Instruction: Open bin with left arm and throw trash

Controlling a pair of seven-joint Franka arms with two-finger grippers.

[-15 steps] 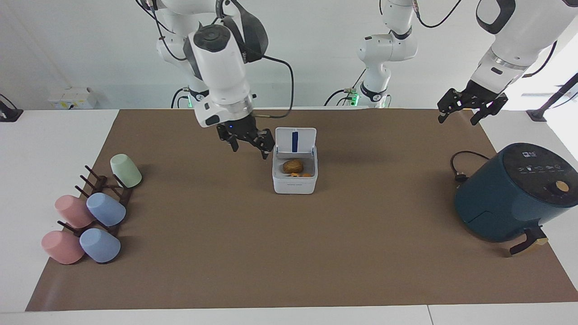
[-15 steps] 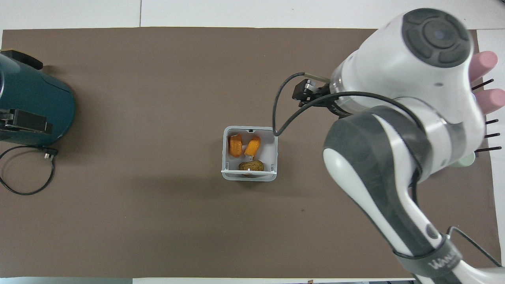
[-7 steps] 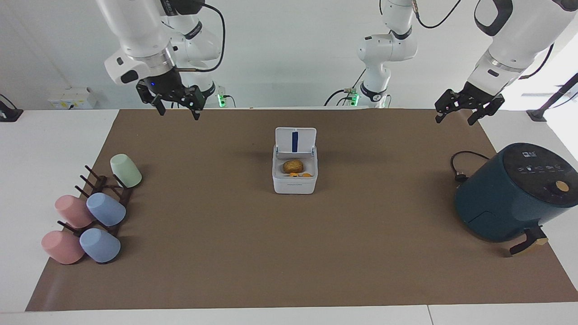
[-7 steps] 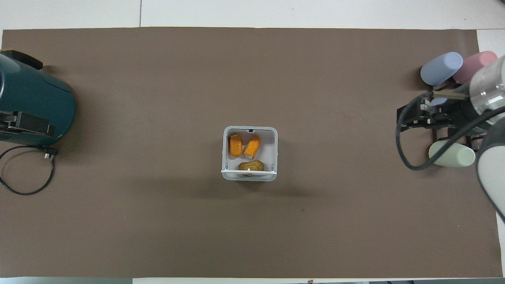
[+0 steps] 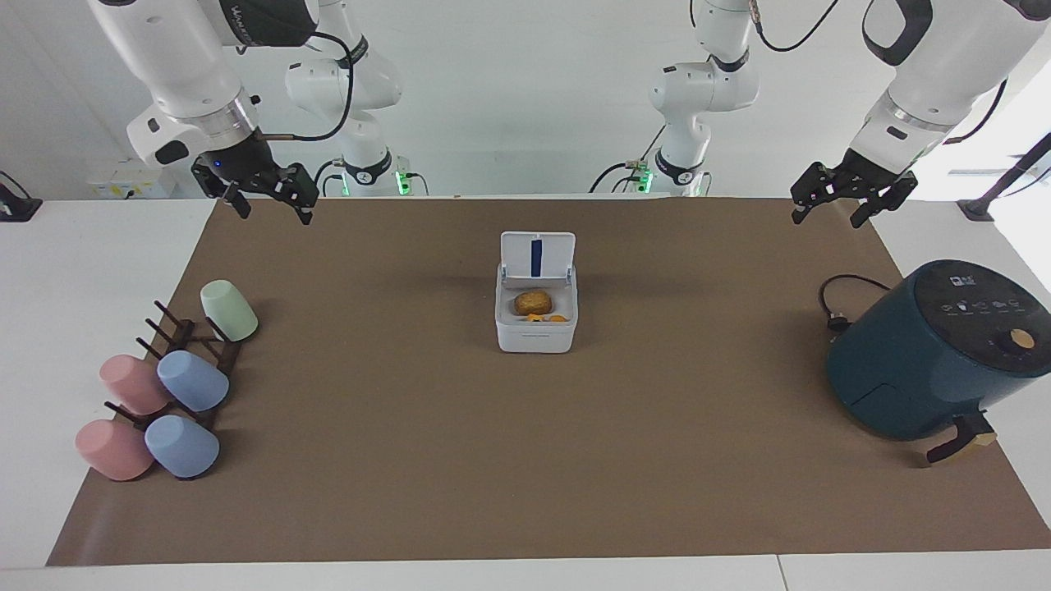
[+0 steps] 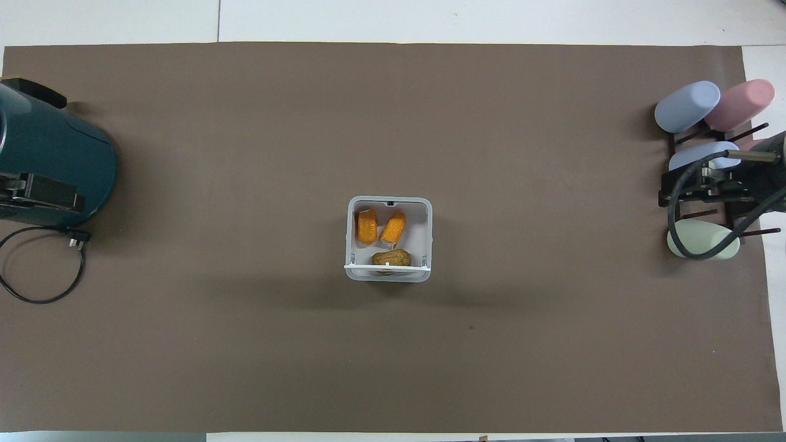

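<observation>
The white bin (image 5: 536, 335) stands mid-mat with its lid (image 5: 538, 255) upright and open, blue strip showing. In it lie the trash pieces: a golden-brown bun (image 5: 533, 302) and two orange pieces (image 5: 548, 317). The overhead view shows the bin (image 6: 429, 236), both orange pieces (image 6: 367, 226) (image 6: 393, 229) and the bun (image 6: 391, 258). My right gripper (image 5: 275, 213) hangs open and empty over the mat's corner at the right arm's end; the overhead view shows it (image 6: 706, 189) above the cup rack. My left gripper (image 5: 826, 217) hangs open and empty over the mat's edge at the left arm's end.
A dark teal air fryer (image 5: 928, 353) with its cable (image 5: 837, 300) stands at the left arm's end, also in the overhead view (image 6: 49, 166). Several pastel cups on a dark rack (image 5: 164, 394) lie at the right arm's end, also in the overhead view (image 6: 706, 116).
My right gripper has swung away from beside the open bin, up and out to the right arm's end of the mat. The left arm has barely moved. The bin and trash are unchanged.
</observation>
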